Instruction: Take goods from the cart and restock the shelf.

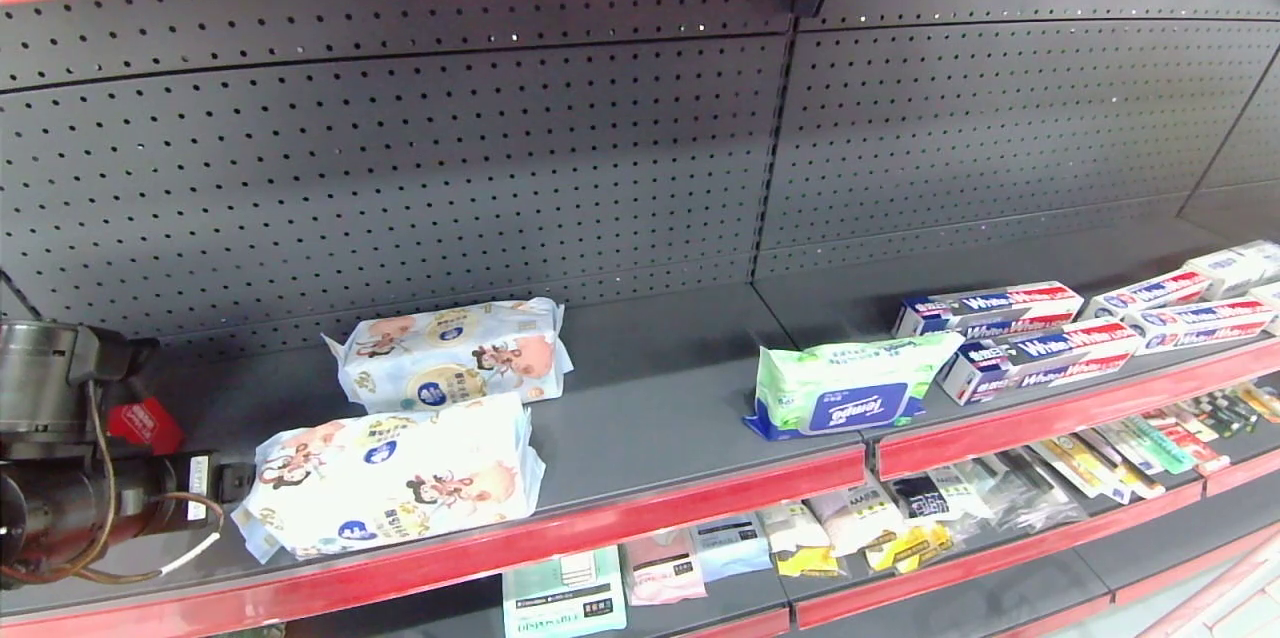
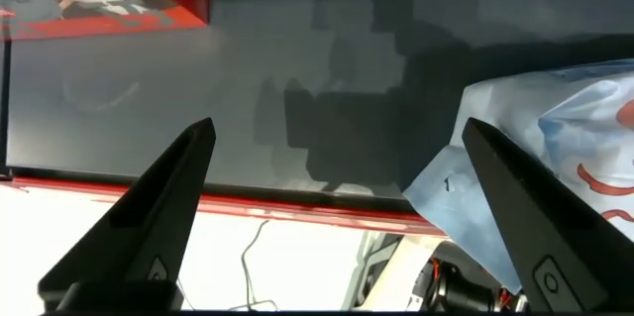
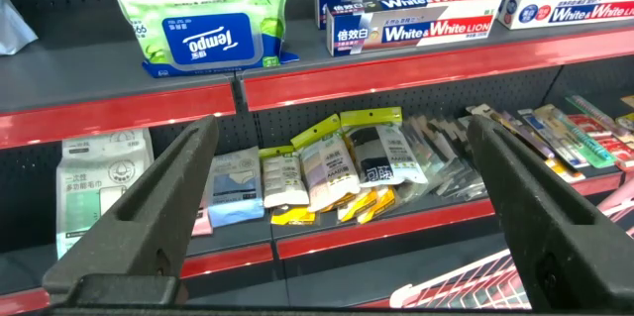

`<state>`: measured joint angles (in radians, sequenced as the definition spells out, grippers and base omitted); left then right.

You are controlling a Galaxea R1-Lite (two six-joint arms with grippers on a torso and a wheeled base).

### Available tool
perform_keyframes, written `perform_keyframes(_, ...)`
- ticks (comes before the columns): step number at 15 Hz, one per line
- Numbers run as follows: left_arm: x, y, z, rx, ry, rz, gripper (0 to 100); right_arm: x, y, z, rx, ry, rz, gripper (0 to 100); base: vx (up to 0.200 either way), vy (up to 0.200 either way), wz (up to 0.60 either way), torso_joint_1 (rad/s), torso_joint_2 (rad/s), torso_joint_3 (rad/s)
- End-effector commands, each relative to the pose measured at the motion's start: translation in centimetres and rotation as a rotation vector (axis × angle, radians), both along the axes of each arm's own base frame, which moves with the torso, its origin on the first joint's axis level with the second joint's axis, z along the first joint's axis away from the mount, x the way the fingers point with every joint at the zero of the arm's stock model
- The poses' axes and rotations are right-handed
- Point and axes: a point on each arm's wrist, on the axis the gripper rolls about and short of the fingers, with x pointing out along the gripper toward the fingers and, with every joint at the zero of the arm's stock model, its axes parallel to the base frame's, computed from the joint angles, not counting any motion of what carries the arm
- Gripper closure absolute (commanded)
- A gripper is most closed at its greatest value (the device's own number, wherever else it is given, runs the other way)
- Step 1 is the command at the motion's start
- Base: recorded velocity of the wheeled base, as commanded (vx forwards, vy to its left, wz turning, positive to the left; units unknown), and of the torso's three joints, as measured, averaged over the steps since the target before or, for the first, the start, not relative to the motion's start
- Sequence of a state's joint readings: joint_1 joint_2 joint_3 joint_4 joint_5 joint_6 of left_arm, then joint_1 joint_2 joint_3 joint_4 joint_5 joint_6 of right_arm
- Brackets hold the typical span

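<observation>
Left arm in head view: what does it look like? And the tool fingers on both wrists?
The left arm is dark metallic grey and black cylinders, with brown and white cables looped along it. The left tool and right tool each have two black wedge-shaped fingers tapering to points.

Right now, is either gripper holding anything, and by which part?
Nothing held. Left gripper and right gripper are both open, fingers spread with nothing between.
</observation>
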<state>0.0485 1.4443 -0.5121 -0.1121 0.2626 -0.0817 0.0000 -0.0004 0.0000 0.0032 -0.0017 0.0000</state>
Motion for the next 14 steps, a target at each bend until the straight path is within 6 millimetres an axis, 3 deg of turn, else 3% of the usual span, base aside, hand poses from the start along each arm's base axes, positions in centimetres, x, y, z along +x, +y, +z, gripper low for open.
perform_keyframes(1, 0.0, -0.2, 0.06, 0.0, -0.004, -0.008, 0, 0.0, 0.0, 0.0, 0.0, 0.0, 0.0, 0, 0.0, 0.0, 0.0, 0.0, 0.0, 0.0)
perform_keyframes(14, 0.53, -1.1, 0.09, 0.003, -0.033, -0.052, 0, 0.0, 0.0, 0.0, 0.0, 0.0, 0.0, 0, 0.0, 0.0, 0.0, 0.0, 0.0, 0.0)
